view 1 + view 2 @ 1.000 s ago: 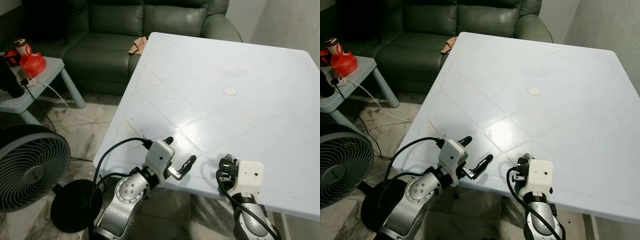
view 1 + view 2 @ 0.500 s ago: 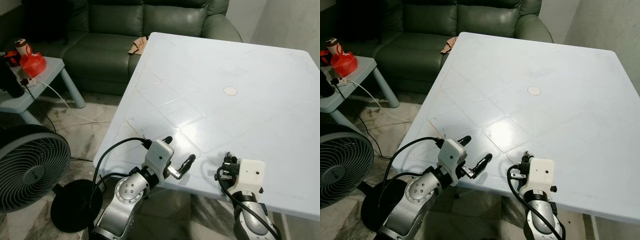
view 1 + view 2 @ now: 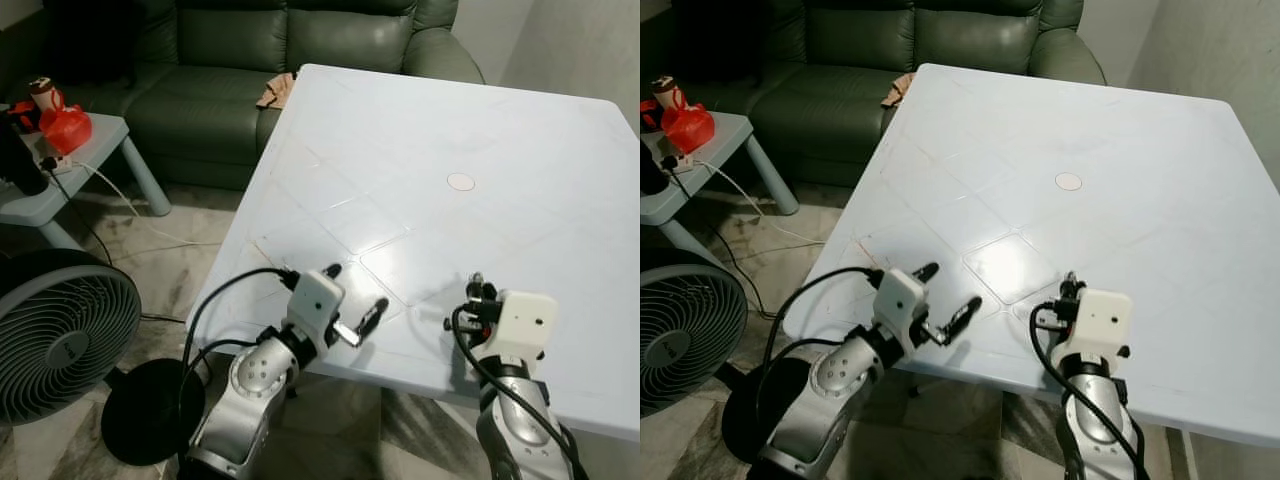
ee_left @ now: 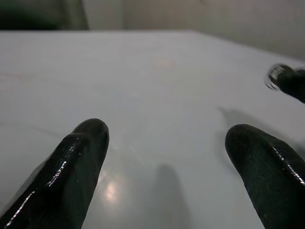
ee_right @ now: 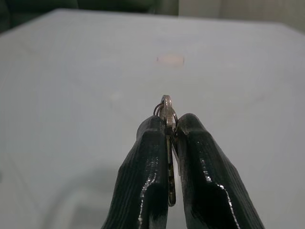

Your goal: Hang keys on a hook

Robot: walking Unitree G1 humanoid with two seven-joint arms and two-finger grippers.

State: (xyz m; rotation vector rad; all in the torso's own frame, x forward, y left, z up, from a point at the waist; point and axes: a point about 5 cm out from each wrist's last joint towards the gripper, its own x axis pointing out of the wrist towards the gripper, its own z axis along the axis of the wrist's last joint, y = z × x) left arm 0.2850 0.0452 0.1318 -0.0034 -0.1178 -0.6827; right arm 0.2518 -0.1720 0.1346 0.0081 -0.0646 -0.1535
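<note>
Since a second ago the right gripper [image 3: 476, 288] has risen and reached further in over the near edge of the white table [image 3: 430, 130], and the left gripper [image 3: 353, 300] has also edged slightly inward over that edge. The right gripper's two black fingers [image 5: 147, 157] are pressed together on the keys [image 5: 166, 110], whose metal ring and rounded head stick out just past the fingertips, above the table surface. The left gripper hovers over the table's near edge with its fingers [image 4: 76, 162] spread wide apart and nothing between them. Beyond both grippers, toward the table's middle, lies a small round mark [image 3: 461, 182]. Past the table's far side stands a green sofa [image 3: 230, 60]. Off the table's left side sit a floor fan [image 3: 60, 335] and a small grey side table [image 3: 60, 170] carrying a red bag [image 3: 65, 127].
</note>
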